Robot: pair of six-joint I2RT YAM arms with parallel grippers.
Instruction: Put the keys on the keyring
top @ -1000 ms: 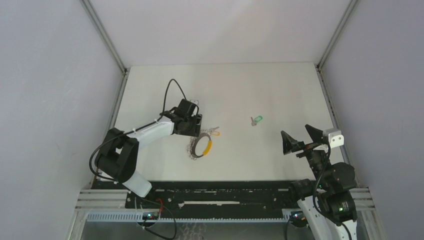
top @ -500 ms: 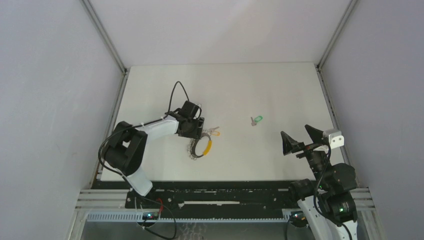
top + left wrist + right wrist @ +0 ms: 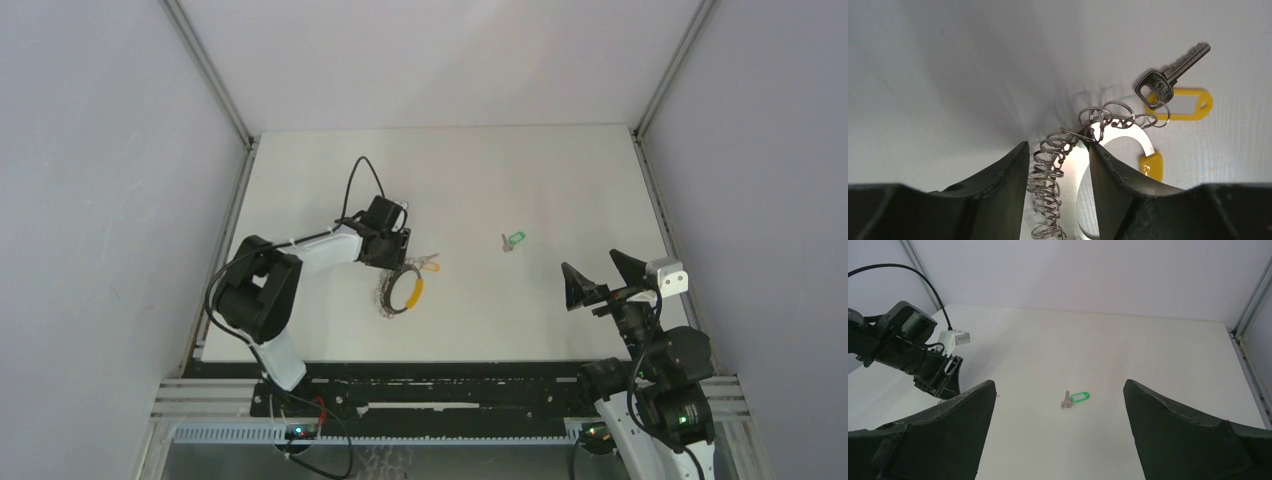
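Observation:
The keyring point(image 3: 1134, 136) is a flat grey band strung with many small wire rings, with a yellow piece point(image 3: 1152, 166) on it; it lies left of centre point(image 3: 400, 292). My left gripper point(image 3: 1058, 147) straddles its rim, one finger outside and one inside the hole. The jaws are narrow but open, and the ring rests on the table. The yellow-tagged key point(image 3: 1168, 75) lies just beyond, its small ring against the keyring's wire rings. The green-tagged key point(image 3: 514, 240) lies alone mid-table. My right gripper point(image 3: 1059, 385) hovers wide open and empty, well short of the green-tagged key point(image 3: 1075, 398).
Grey walls and metal rails point(image 3: 650, 190) enclose the white table point(image 3: 480, 180) on three sides. The left arm's cable point(image 3: 352, 185) loops above its wrist. Both arm bases sit at the near edge.
The left arm has swung its elbow right and settled over the keyring. Its jaws have narrowed round the rim. The right arm and both keys have not moved.

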